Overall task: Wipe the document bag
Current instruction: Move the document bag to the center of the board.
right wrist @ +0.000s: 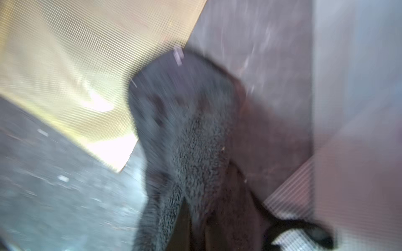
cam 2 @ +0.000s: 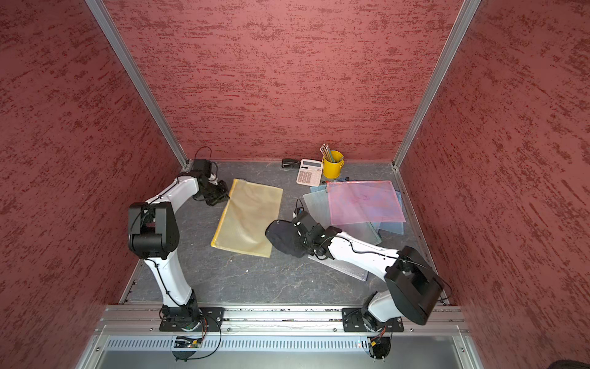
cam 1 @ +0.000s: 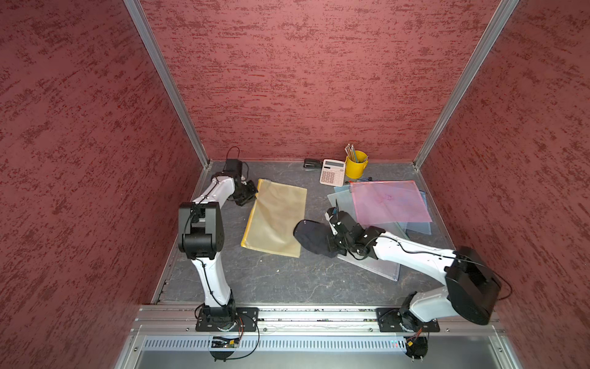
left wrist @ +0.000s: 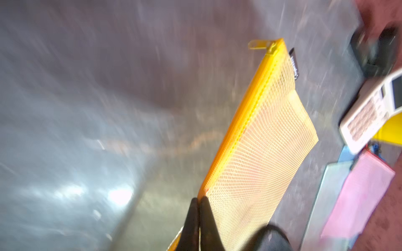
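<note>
Left gripper (cam 1: 248, 198) sits at the upper left edge of the yellow document bag (cam 1: 274, 217). In the left wrist view its fingers (left wrist: 205, 219) are pressed together with their tips right on the bag's zip edge. They pinch the bag there and hold that edge off the table.

The right gripper (cam 1: 330, 238) is clamped on a dark cloth (cam 1: 311, 237). The cloth bulges out to the left of it and touches the bag's right edge near the lower right corner. The blurred right wrist view shows the cloth (right wrist: 185, 130) lapping over that edge.

In both top views the bag is raised at its zip edge and slightly tilted at centre left of the grey table (cam 1: 287, 281), zip side to the left, between the two grippers.

Below the bag the table is bare down to the front rail. A narrower bare strip runs above it to the back wall. To its right is a gap of bare table, then a pile of folders topped by a pink one (cam 1: 391, 201), and the right arm reaches across the pile's lower part. A stapler (cam 1: 312, 164), a calculator (cam 1: 332, 172) and a yellow cup (cam 1: 356, 166) of pencils stand along the back wall, upper right of the bag and well apart from it.
</note>
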`<move>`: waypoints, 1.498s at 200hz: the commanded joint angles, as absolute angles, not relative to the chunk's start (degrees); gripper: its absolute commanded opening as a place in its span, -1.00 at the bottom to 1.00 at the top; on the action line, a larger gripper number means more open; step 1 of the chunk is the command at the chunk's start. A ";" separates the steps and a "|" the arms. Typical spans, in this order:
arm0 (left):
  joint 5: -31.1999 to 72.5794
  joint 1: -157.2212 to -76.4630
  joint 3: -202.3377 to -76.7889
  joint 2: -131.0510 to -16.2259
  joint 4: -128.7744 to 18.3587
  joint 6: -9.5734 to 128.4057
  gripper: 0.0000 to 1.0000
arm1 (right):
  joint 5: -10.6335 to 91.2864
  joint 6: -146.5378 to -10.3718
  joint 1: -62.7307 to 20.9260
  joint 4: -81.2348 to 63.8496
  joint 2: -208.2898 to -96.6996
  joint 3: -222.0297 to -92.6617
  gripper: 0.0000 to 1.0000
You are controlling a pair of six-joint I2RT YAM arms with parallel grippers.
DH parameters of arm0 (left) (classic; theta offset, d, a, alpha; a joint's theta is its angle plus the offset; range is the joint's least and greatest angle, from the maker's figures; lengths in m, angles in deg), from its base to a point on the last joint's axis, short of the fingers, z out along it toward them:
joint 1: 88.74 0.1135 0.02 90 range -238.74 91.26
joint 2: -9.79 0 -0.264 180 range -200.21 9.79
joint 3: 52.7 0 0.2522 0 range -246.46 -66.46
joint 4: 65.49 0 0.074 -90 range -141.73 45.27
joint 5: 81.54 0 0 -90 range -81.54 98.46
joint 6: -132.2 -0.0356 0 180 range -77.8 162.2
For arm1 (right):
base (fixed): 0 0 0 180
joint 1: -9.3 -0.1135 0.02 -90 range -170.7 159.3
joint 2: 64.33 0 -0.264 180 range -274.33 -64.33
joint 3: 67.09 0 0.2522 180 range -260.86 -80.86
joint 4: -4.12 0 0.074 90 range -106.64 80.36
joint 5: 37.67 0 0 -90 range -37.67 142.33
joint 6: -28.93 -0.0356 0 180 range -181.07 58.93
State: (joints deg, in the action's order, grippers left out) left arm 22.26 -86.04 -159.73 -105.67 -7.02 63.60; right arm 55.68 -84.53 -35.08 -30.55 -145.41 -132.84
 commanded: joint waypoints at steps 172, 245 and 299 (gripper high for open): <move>16.44 -102.52 -181.74 -109.25 11.12 56.63 0.56 | 58.45 -77.14 -9.03 -40.90 -140.62 -156.13 -1.00; 23.55 -121.45 -192.83 -122.65 8.29 64.02 0.64 | 61.19 -75.21 8.57 -39.16 -135.71 -150.27 -1.00; 31.44 -125.61 -204.89 -134.40 2.89 72.97 0.67 | 58.51 -78.19 10.63 -24.08 -141.08 -134.87 -1.00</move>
State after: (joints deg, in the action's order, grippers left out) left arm 26.92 -124.62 -201.06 -131.09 6.69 67.56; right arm 59.94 -76.53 10.58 -33.54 -138.22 -138.07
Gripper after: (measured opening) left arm 0.834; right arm 0.067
